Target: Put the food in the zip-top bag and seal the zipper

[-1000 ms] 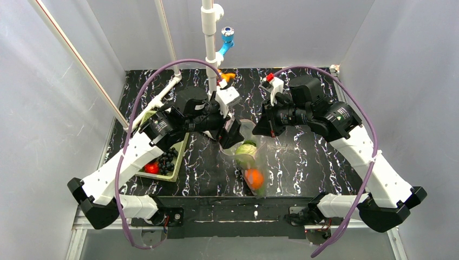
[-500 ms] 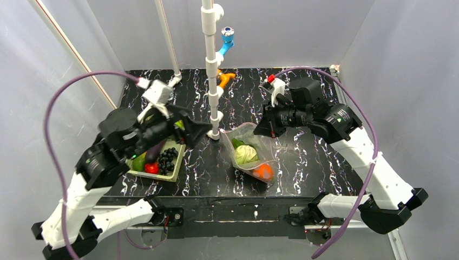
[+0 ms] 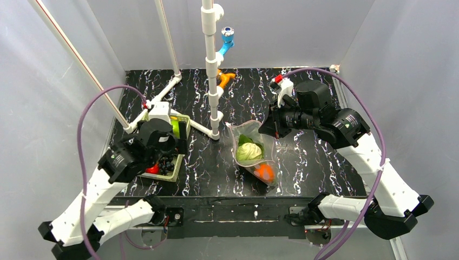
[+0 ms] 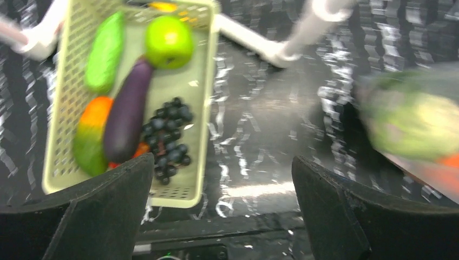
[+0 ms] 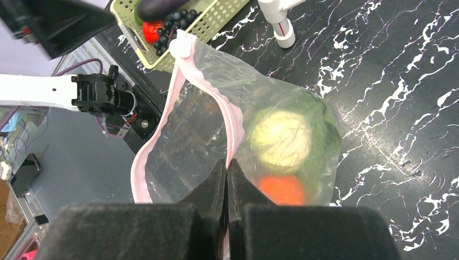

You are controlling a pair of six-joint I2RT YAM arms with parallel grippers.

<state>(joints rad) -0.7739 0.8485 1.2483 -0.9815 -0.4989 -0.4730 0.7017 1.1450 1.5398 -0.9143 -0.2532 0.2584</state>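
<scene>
- On the counter (image 3: 205, 162), middle: zip-top bag (image 3: 243, 132), mouth gaping, holds green round cabbage (image 5: 281, 138) and orange ball (image 5: 281, 189), hazy through plastic.
- Right fingers (image 5: 214, 187) pinched tight on pink zipper (image 5: 234, 116).
- Left fingers (image 4: 108, 206) spread wide, empty, over basket (image 4: 208, 81); arm half-hides it from above.

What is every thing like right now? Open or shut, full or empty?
bag: open, with a cabbage and an orange inside.
zipper: not sealed, its two sides apart.
right gripper: shut on the zipper.
left gripper: open, holding nothing.
basket: holds an eggplant, grapes, an apple, a cucumber and a mango.
</scene>
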